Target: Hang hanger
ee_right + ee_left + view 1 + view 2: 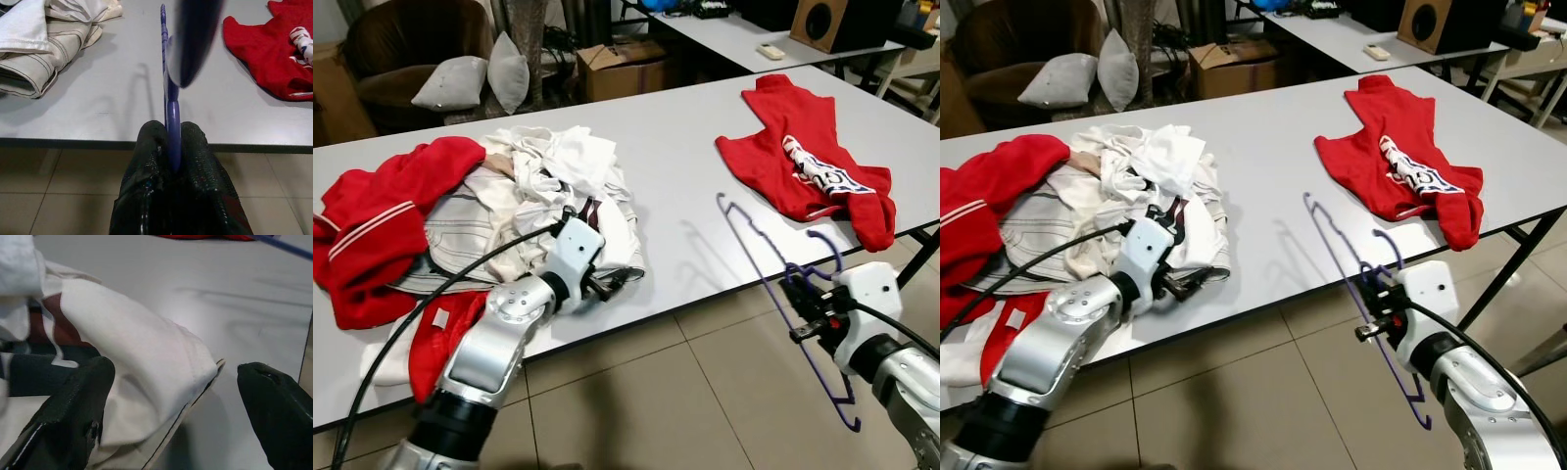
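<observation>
Hanger [172, 128] hook blurred — red shirt [274, 54] cut off.

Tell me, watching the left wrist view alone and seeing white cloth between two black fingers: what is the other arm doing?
Observer: The right gripper is shut on a purple hanger, held off the table's edge.
Operator: Is there a garment near it?
Observer: Yes, a red shirt lies flat on the white table beyond the hanger.
Operator: And my cloth, is it loose?
Observer: It belongs to a clothes pile; the left gripper is open at its edge.
</observation>
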Controlling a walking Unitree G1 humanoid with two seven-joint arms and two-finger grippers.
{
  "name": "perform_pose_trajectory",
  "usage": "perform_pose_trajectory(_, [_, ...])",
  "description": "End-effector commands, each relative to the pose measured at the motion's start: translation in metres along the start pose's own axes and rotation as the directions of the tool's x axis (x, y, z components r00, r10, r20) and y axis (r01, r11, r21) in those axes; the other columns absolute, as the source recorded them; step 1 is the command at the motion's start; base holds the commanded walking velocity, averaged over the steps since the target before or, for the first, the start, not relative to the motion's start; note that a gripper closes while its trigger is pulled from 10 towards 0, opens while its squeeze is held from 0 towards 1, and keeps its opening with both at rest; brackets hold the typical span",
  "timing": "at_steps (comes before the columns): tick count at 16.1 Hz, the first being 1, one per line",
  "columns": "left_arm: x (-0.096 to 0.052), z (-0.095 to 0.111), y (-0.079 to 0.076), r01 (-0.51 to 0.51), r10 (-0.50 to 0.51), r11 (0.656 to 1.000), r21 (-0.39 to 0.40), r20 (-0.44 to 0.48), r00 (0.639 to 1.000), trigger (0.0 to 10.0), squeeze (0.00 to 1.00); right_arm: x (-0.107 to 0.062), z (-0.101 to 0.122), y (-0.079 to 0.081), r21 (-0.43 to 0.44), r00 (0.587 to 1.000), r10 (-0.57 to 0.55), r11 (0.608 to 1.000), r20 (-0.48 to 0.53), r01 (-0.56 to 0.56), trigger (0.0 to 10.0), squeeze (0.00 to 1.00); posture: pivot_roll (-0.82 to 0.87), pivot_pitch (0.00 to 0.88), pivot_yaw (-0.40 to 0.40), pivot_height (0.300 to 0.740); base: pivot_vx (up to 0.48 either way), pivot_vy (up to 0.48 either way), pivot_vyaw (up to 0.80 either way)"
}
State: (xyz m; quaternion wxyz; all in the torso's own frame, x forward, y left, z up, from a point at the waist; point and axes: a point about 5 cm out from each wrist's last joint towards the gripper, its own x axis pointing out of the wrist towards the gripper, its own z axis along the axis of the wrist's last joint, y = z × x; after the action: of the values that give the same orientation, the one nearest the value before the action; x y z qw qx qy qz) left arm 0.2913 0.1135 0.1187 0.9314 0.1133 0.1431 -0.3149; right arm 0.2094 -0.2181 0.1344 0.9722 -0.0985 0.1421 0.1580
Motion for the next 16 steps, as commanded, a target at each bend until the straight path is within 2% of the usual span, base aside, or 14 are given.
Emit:
perform_pose_trajectory(1, [0.002, 0.001, 0.005, -0.008, 0.008, 1.000, -0.020, -0.011, 1.000, 8.2, 0.00, 0.001, 0.003, 0.002, -0.005, 1.000, 0.013, 1.000, 0.009, -0.013, 10.0, 0.00, 0.05, 0.000, 0.041, 0.740, 0.000, 0.000, 0.00])
perform_pose_trajectory(3, [0.006, -0.002, 0.005, -0.010, 0.009, 0.999, -0.033, -0.027, 1.000, 4.4, 0.00, 0.001, 0.003, 0.003, -0.003, 1.000, 0.013, 1.000, 0.010, -0.013, 10.0, 0.00, 0.04, 0.000, 0.042, 0.740, 0.000, 0.000, 0.00])
perform_pose_trajectory(4, [0.008, -0.002, 0.007, -0.028, 0.027, 0.999, -0.027, -0.032, 0.999, 0.3, 0.00, 0.001, 0.003, 0.004, -0.003, 1.000, 0.014, 1.000, 0.011, -0.014, 10.0, 0.00, 0.03, 0.000, 0.047, 0.740, 0.000, 0.000, 0.00])
perform_pose_trajectory(6, [0.010, 0.000, 0.009, -0.038, 0.037, 0.999, -0.031, -0.020, 0.999, 0.0, 0.00, 0.001, 0.004, 0.005, -0.004, 1.000, 0.014, 1.000, 0.012, -0.014, 10.0, 0.00, 0.03, 0.000, 0.050, 0.740, 0.000, 0.000, 0.00])
perform_pose_trajectory(11, [0.009, 0.006, 0.005, 0.005, -0.003, 0.999, -0.046, 0.032, 0.999, 0.0, 0.00, -0.001, 0.001, 0.007, -0.009, 1.000, 0.016, 1.000, 0.007, -0.016, 10.0, 0.00, 0.02, 0.000, 0.057, 0.740, 0.000, 0.000, 0.00])
perform_pose_trajectory(12, [0.005, 0.007, 0.003, 0.042, -0.041, 0.999, -0.024, 0.039, 0.998, 0.7, 0.00, -0.001, 0.000, 0.006, -0.012, 1.000, 0.017, 1.000, 0.003, -0.017, 10.0, 0.00, 0.02, 0.000, 0.059, 0.740, 0.000, 0.000, 0.00])
perform_pose_trajectory(13, [0.003, 0.007, 0.002, 0.066, -0.065, 0.998, -0.003, 0.041, 0.997, 2.5, 0.00, -0.002, -0.001, 0.007, -0.015, 1.000, 0.020, 1.000, 0.001, -0.020, 10.0, 0.00, 0.02, 0.000, 0.059, 0.740, 0.000, 0.000, 0.00])
perform_pose_trajectory(14, [-0.002, 0.006, 0.001, 0.096, -0.098, 0.995, 0.032, 0.042, 0.994, 7.4, 0.00, -0.002, -0.002, 0.007, -0.018, 1.000, 0.023, 1.000, -0.002, -0.023, 10.0, 0.00, 0.03, 0.000, 0.061, 0.740, 0.000, 0.000, 0.00])
perform_pose_trajectory(15, [-0.004, 0.007, 0.001, 0.111, -0.113, 0.993, 0.040, 0.048, 0.992, 10.0, 0.00, -0.001, -0.002, 0.007, -0.019, 1.000, 0.023, 1.000, -0.002, -0.023, 10.0, 0.00, 0.03, 0.000, 0.061, 0.740, 0.000, 0.000, 0.00])
perform_pose_trajectory(16, [-0.003, 0.006, 0.003, 0.102, -0.103, 0.994, 0.036, 0.045, 0.994, 10.0, 0.00, -0.001, -0.002, 0.007, -0.020, 1.000, 0.024, 1.000, -0.002, -0.024, 10.0, 0.00, 0.03, 0.000, 0.060, 0.740, 0.000, 0.000, 0.00])
